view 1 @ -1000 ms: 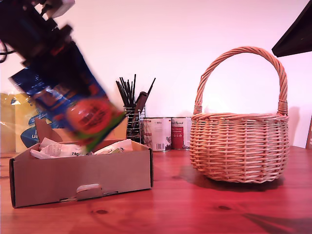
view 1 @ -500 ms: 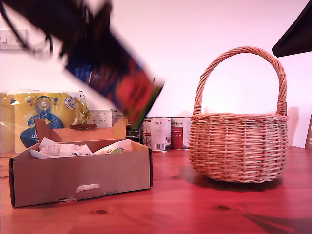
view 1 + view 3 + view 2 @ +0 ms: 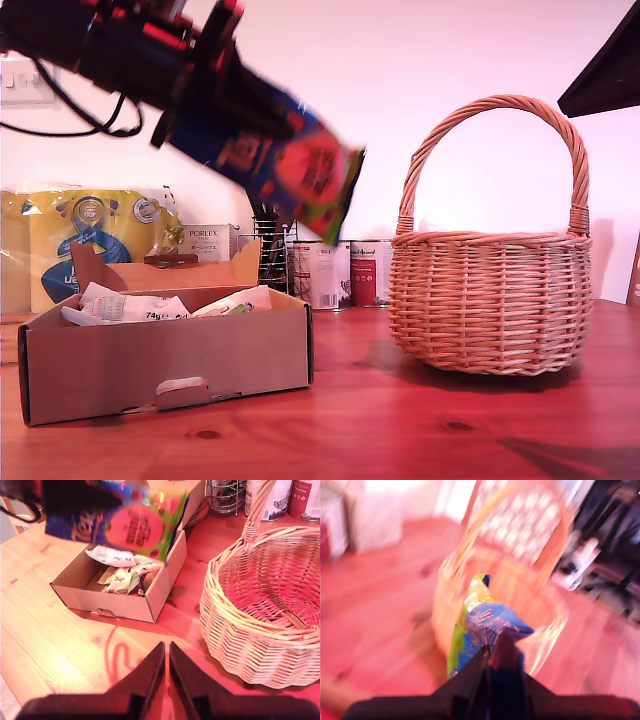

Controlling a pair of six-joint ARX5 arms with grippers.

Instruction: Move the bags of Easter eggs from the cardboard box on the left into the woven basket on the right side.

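Observation:
My first gripper (image 3: 228, 108) is shut on a dark navy bag of Easter eggs (image 3: 292, 160) with an orange-red print, held high in the air between box and basket. In the first wrist view the bag (image 3: 485, 625) hangs from the fingertips (image 3: 506, 639) with the blurred woven basket (image 3: 451, 600) beyond it. The basket (image 3: 490, 300) stands on the exterior view's right. The cardboard box (image 3: 165, 365) on the exterior view's left holds white and pale bags (image 3: 125, 305). My second gripper (image 3: 166, 652) is shut and holds nothing, looking down on box (image 3: 161, 585), bags (image 3: 122, 575) and basket (image 3: 215, 595).
Behind the box stand a yellow plastic pack (image 3: 60, 235), a white Porlex carton (image 3: 205, 240), a black wire utensil holder (image 3: 272, 250) and tins (image 3: 340, 272). A dark shape (image 3: 605, 70) hangs at the exterior view's upper right. Red-brown wooden table (image 3: 400, 430) lies between box and basket.
My first gripper has lifted the navy bag from just above the box and carried it up and towards the exterior view's right, nearer the basket. Box and basket have not moved.

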